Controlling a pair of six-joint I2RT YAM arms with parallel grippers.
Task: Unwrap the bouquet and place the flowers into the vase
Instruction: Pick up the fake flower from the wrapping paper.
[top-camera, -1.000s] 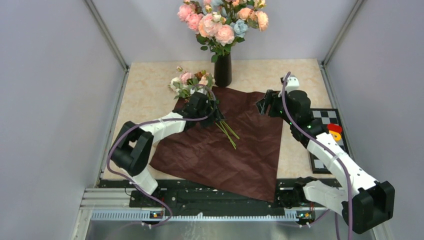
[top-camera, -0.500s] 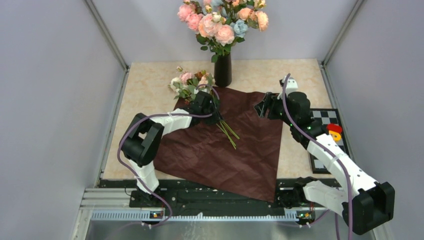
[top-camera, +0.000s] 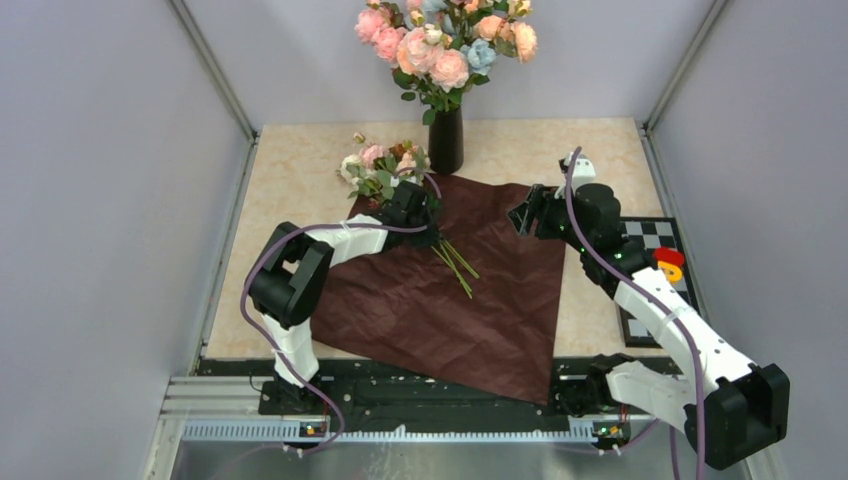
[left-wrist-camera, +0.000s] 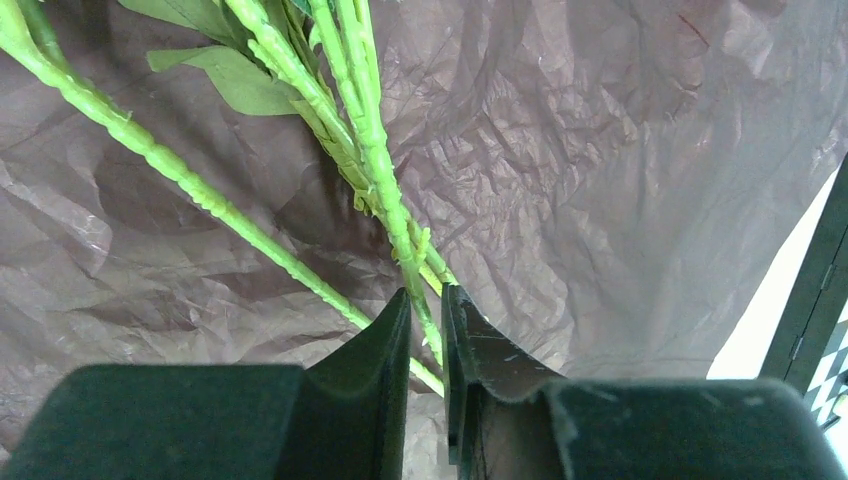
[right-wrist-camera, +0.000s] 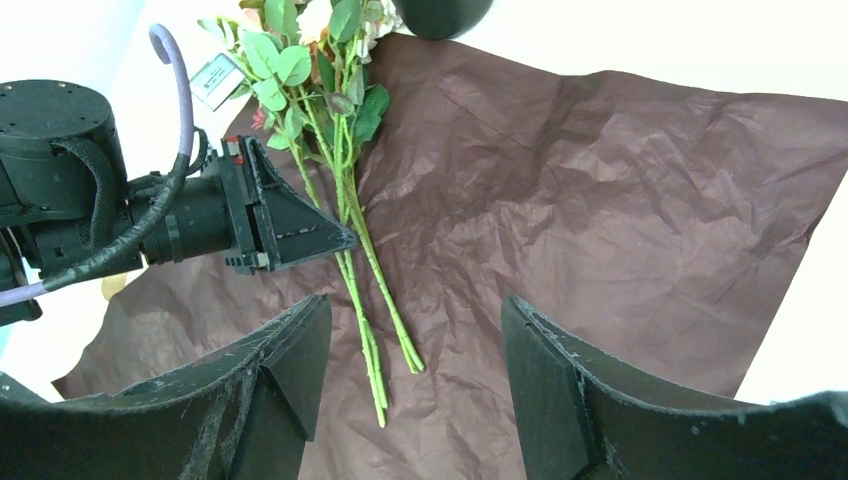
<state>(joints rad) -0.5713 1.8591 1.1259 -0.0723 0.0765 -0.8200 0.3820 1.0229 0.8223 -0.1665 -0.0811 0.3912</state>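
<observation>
The left gripper (left-wrist-camera: 427, 292) reaches over a sheet of maroon wrapping paper (top-camera: 470, 300) spread open and crinkled on the table (top-camera: 300, 180). Its two black fingers (left-wrist-camera: 385, 350) are drawn almost together, with one thin green stem of the flowers (left-wrist-camera: 375, 150) running through the narrow slit between them. From the wrist camera the pads do not yet appear to clamp that stem, though the contact itself is hard to make out. The other stems fan away beyond the fingertips and off to their left, with a broad leaf lying among them. The small cream, pink and brownish heads rest at the paper's far corner, beyond the left fingers. They are near the foot of the black vase (top-camera: 445, 140), which stands upright on the table and carries larger peach, pink and blue blooms (top-camera: 440, 40). The cut stem ends point the other way, lying on the paper on the near side of those fingers. The right gripper (right-wrist-camera: 412, 310) hovers above the far right part of the paper, its fingers (right-wrist-camera: 290, 360) wide apart. In its wrist view the stem ends lie on the paper between the two fingers, closer to the left-hand one. The left gripper's tip sits ahead and slightly to the right of that finger, well apart from it.
</observation>
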